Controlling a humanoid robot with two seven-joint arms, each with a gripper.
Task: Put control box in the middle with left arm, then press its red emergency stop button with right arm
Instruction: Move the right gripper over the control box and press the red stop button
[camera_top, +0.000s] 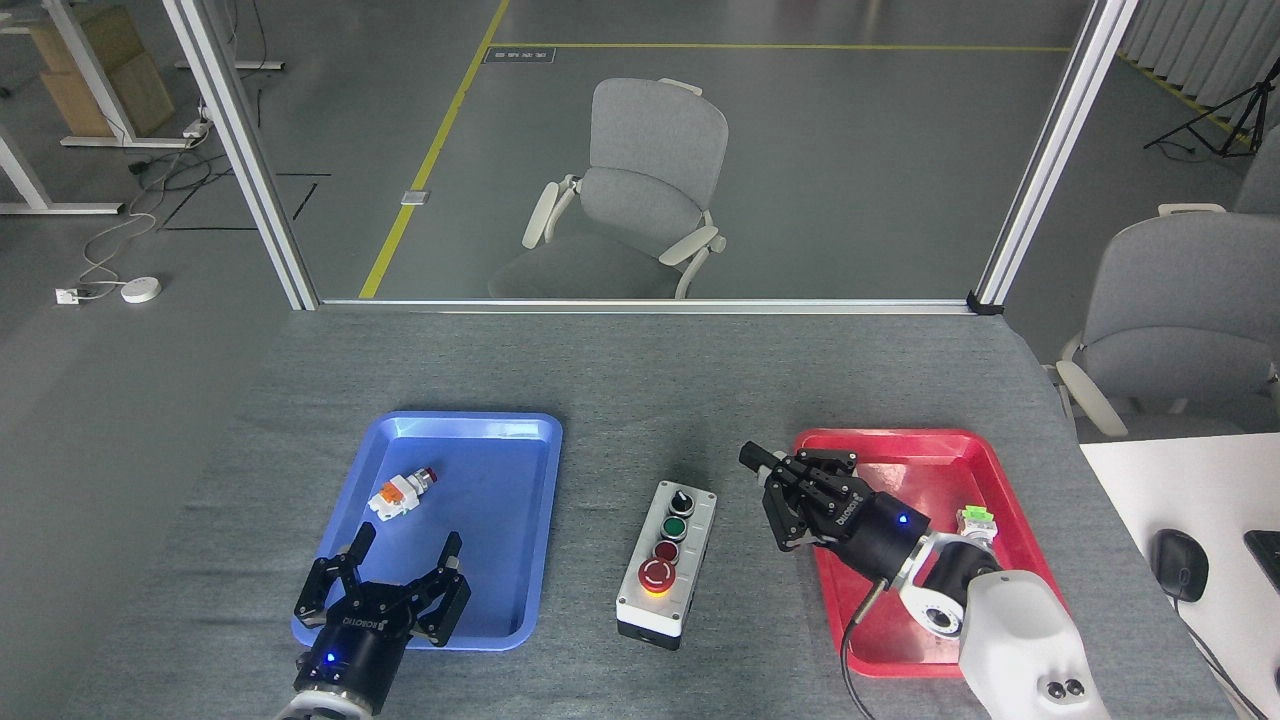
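The control box (665, 562), light grey on a black base, lies on the grey table between the two trays. Its black knob is at the far end and its red emergency stop button (657, 574) at the near end. My left gripper (408, 538) is open and empty over the near part of the blue tray, well left of the box. My right gripper (752, 458) points left from over the red tray's left edge. It is right of the box's far end and apart from it, with its fingers together and nothing in them.
The blue tray (470, 425) holds a small white-and-orange switch part (398, 491). The red tray (900, 437) holds a green-and-white part (976, 520). A white desk with a mouse (1180, 564) stands at the right. Chairs stand beyond the table's far edge.
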